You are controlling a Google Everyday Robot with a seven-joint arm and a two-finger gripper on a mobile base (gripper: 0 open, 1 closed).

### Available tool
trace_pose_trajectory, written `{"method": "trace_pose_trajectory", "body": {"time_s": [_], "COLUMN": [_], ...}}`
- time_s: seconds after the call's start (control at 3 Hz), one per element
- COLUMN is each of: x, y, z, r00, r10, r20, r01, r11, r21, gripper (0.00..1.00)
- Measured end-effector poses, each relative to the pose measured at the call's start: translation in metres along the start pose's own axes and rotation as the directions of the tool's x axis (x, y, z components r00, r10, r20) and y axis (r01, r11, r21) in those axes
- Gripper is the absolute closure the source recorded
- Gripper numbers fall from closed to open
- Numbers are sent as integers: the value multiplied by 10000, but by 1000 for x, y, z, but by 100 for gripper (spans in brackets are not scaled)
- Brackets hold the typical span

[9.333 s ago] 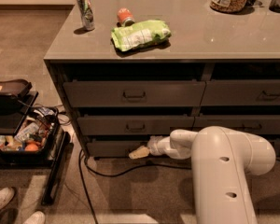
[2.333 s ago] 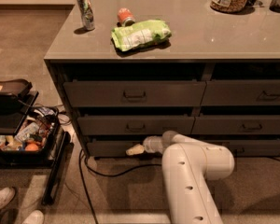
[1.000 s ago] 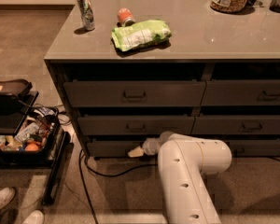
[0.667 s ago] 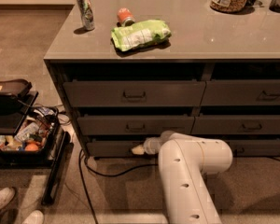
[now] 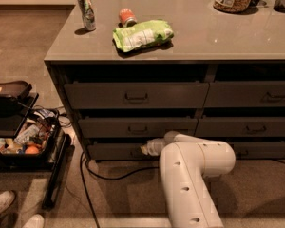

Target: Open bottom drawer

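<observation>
Nudged right: my end effector now sits at the bottom drawer front.
Its grip I cannot tell.

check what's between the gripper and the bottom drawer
Nothing shows between them in the camera view: the gripper sits right at the bottom drawer front, near its centre, with no gap visible.

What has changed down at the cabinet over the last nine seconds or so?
The arm swung left, and the gripper edged down and in, to the middle of the bottom drawer front. The drawer itself has not visibly moved, and the green bag on top stayed put.
</observation>
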State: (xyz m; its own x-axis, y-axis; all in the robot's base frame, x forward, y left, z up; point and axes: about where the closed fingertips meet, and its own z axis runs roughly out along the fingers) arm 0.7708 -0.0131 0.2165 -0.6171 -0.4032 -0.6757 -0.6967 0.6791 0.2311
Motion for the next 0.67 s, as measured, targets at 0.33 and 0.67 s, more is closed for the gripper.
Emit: {"method": "trace_pose_trajectory", "body": {"time_s": [0.33,0.67], "x": [-4,-3], "y": [-4,-5], "z": [-2,-3], "r00": [10000,10000], "r10": [0,5], "r20": [0,10], "r01": [0,-5], "r11": [10000,10000], "r21": [-1,-23], "gripper": [100,100]}}
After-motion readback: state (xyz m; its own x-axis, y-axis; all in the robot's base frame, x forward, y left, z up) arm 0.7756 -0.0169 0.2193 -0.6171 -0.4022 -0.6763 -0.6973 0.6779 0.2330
